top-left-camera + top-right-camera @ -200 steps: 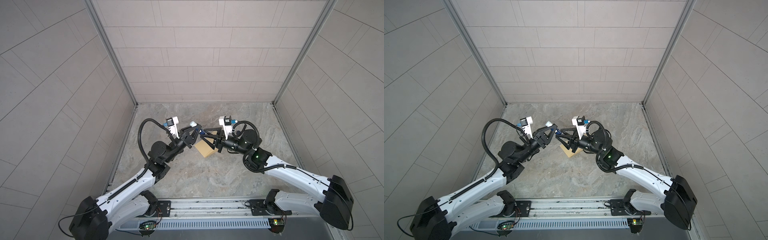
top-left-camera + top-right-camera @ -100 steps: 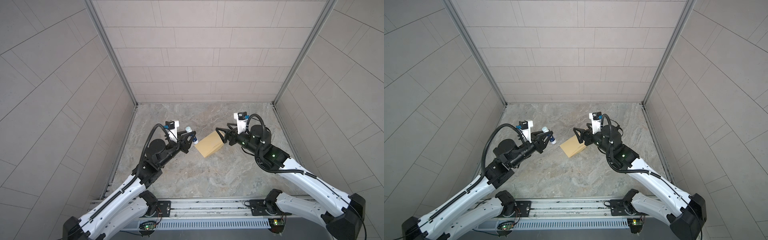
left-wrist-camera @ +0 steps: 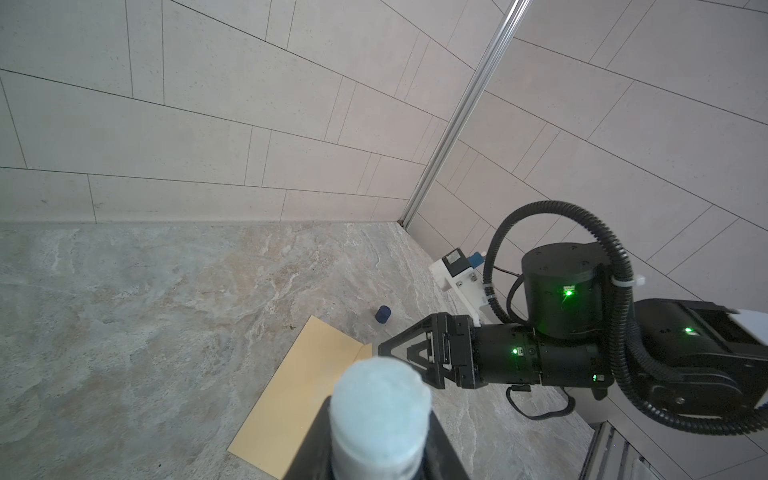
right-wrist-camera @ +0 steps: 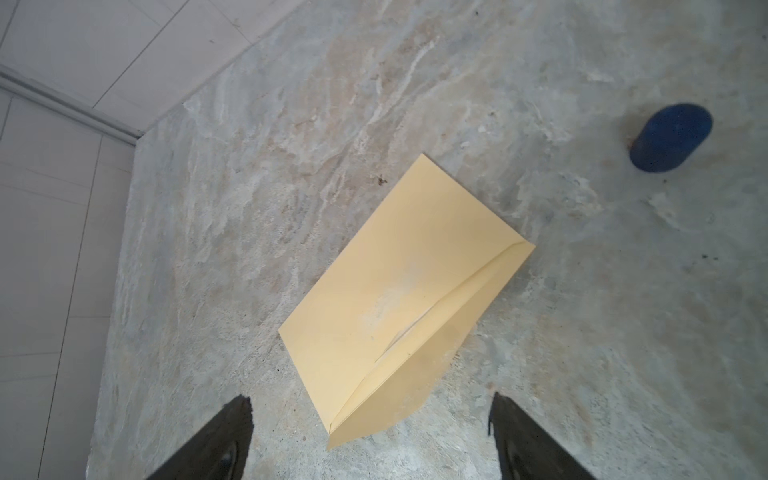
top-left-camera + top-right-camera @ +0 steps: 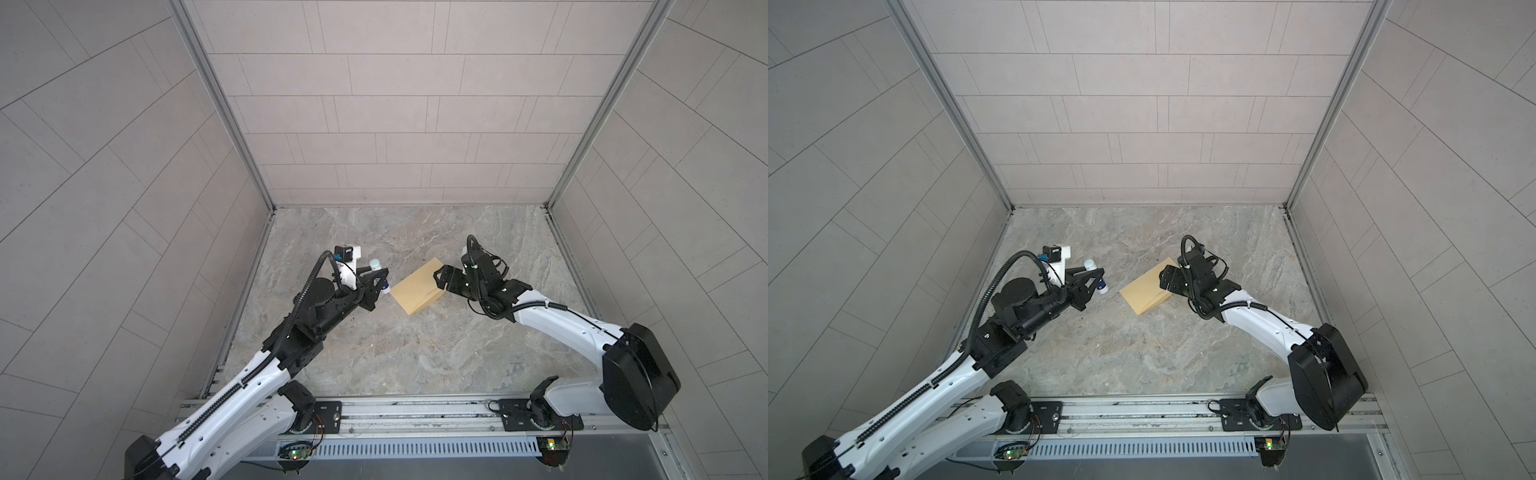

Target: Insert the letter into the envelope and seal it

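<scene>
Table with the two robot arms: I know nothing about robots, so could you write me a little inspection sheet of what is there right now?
Surface: marbled grey tabletop, a few dark specks.
Job's things: envelope lies flat, flap open and sticking up, pale smear on it; letter not seen.
Clutter: blue cap sits loose, apart from the envelope.
Grippers: left gripper shut on a glue stick; right gripper open at the envelope's end, holding nothing.
Cables: black ribbed hoses loop along both arms.
Surroundings: grey tiled walls on three sides; metal rail at the front.
</scene>
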`<act>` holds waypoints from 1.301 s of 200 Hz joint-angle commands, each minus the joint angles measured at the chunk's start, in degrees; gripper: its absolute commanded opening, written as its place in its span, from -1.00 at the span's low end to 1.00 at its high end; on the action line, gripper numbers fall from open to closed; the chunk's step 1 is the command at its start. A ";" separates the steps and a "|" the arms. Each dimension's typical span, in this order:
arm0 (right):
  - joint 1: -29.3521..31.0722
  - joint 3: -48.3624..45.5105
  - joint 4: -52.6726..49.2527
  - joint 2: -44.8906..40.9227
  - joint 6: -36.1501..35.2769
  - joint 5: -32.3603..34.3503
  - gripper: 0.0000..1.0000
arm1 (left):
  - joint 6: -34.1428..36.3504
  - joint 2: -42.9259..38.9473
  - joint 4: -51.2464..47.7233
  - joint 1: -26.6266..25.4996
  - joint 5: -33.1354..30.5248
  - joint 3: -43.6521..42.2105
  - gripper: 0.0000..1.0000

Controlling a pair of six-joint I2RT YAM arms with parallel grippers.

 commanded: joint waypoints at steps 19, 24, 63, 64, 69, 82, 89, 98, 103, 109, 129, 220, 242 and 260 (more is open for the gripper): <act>-0.31 0.32 0.09 5.51 12.11 0.68 0.59 | 0.71 -0.32 2.09 0.35 -0.41 -0.09 -1.00; -0.38 0.75 0.12 6.36 12.26 -0.04 0.55 | 0.72 1.30 2.12 0.28 -0.40 -0.05 -1.00; -1.71 3.47 0.16 12.88 13.68 -5.43 0.19 | 0.84 1.28 1.97 0.39 -0.56 -0.01 -1.00; -1.71 3.48 0.19 12.95 13.76 -5.48 0.18 | 0.83 1.31 1.96 0.42 -0.54 -0.01 -1.00; -1.74 3.52 0.28 13.48 13.93 -5.43 0.11 | 0.87 1.32 1.99 0.41 -0.72 -0.04 -1.00; -1.86 3.65 0.90 14.61 14.05 -5.42 -0.06 | 0.99 1.35 2.02 0.45 -0.83 -0.17 -1.00; -1.94 3.74 1.04 15.10 13.97 -5.47 -0.14 | 0.92 1.40 1.97 0.41 -0.94 -0.17 -1.00; -2.10 3.89 1.09 15.70 13.71 -5.60 -0.27 | 1.01 1.56 1.97 0.51 -0.84 -0.20 -1.00; -2.14 3.95 1.14 15.89 13.44 -5.66 -0.33 | 1.03 1.57 1.98 0.53 -0.87 -0.21 -1.00; -2.24 4.09 1.11 16.19 13.03 -5.72 -0.40 | 1.03 1.63 1.99 0.47 -0.83 -0.27 -1.00; -2.73 4.11 1.09 16.86 11.19 -6.28 -0.65 | 1.07 1.67 1.94 0.53 -0.79 -0.19 -1.00; -4.02 9.33 -10.18 13.24 -18.95 -14.11 -1.00 | 0.98 1.36 1.41 0.49 0.75 -0.63 -1.00; -4.00 12.40 -16.89 12.16 -27.97 -16.20 -1.00 | 1.34 0.70 0.86 0.53 0.75 -0.76 -1.00; -4.05 15.24 -23.29 12.27 -34.08 -15.86 -1.00 | 1.54 0.48 0.23 0.48 0.60 -0.90 -1.00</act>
